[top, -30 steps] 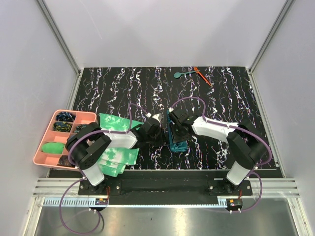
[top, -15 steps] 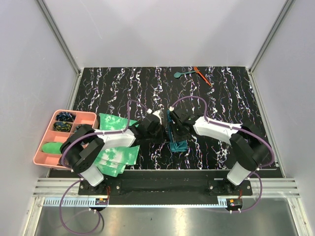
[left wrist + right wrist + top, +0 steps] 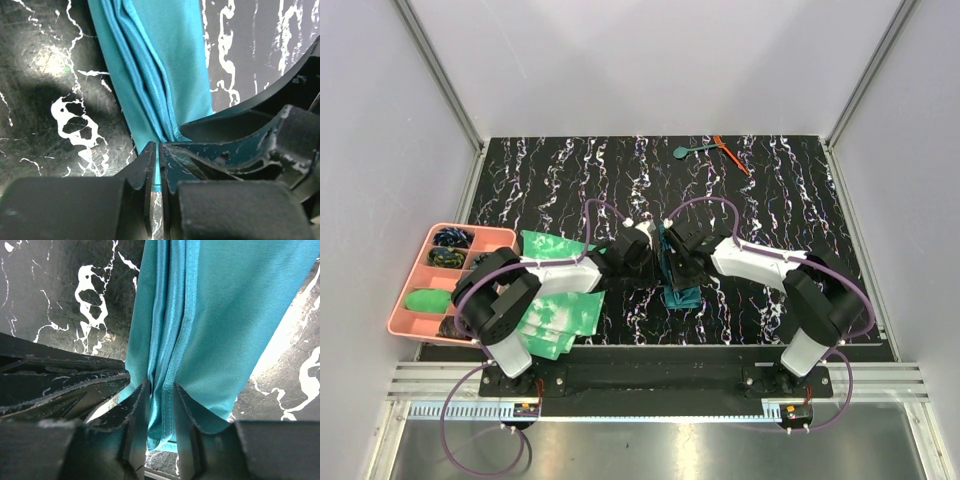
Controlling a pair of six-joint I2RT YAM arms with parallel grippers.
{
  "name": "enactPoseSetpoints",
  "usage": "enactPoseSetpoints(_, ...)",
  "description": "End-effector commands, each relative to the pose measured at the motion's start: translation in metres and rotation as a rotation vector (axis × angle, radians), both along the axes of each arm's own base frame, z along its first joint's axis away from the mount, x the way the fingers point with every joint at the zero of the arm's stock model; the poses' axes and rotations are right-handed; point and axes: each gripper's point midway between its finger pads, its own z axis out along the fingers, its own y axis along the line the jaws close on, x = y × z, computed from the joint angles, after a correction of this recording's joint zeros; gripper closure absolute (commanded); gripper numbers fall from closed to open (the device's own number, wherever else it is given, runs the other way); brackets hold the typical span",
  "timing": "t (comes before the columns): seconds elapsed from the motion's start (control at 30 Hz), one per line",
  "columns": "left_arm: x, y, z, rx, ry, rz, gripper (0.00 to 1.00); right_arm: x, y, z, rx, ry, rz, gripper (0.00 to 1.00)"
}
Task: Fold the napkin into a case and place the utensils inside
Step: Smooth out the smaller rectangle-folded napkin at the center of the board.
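- Chg over last ~1 s: left gripper [image 3: 157, 151] slid in and a bit farther from the bases. It's now just beside right gripper [image 3: 160, 392], both over the napkin [image 3: 225, 315].
- Right arm basically static across that sec, looks like it's the anchor.
- Left: jaws nearly closed, thin sliver of teal edge visible beyond the tips. Reads as empty, just above the cloth's edge.
- Right: jaws straddle the ridge of stacked folds, cloth fills the gap, so clenched on the napkin.
- Napkin pos: mid-table [image 3: 570, 180], near side, already a narrow multi-layer strip. Near end pokes out below the grippers, hasn't shifted noticeably.
- Read: 2 grippers this close at one seam = working the last fold or opening a pocket. Case is almost formed, but can't tell if an opening exists yet.
- Spoon [image 3: 682, 152] and orange-red stick [image 3: 730, 153] are at the far edge, well apart from the napkin, untouched. Insert step not started.
- Risk: the left's thin pinch could slip off one layer.
- Pink tray [image 3: 415, 290] and tie-dye cloths [image 3: 560, 315] are at left, uninvolved.
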Motion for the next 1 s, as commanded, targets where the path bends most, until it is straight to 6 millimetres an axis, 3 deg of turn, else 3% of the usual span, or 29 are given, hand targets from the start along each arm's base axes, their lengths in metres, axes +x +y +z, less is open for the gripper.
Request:
enactPoseSetpoints(0.0, 0.009, -0.007, 0.008, -0.017, -0.032, -0.015, 0.93, 0.001, 0.003, -0.002, 0.004, -0.013, 0.018, 0.68)
enactPoseSetpoints(0.17, 0.007, -0.011, 0.004, -0.029, -0.017, -0.019, 0.93, 0.003, 0.004, -0.003, -0.001, -0.016, 0.016, 0.75)
enactPoseSetpoints(0.3, 0.008, -0.011, -0.001, -0.023, -0.012, -0.017, 0.93, 0.004, 0.003, -0.002, 0.000, -0.020, 0.005, 0.90)
enactPoseSetpoints(0.47, 0.003, -0.008, -0.016, -0.007, 0.013, -0.012, 0.94, 0.005, 0.005, 0.006, 0.021, -0.033, -0.018, 1.00)
enactPoseSetpoints(0.63, -0.004, -0.005, -0.028, -0.007, 0.040, -0.007, 0.95, 0.006, 0.010, 0.024, 0.075, -0.048, -0.054, 1.00)
enactPoseSetpoints(0.97, -0.011, -0.006, -0.032, -0.006, 0.043, -0.013, 0.97, 0.006, 0.016, 0.050, 0.144, -0.066, -0.097, 1.00)
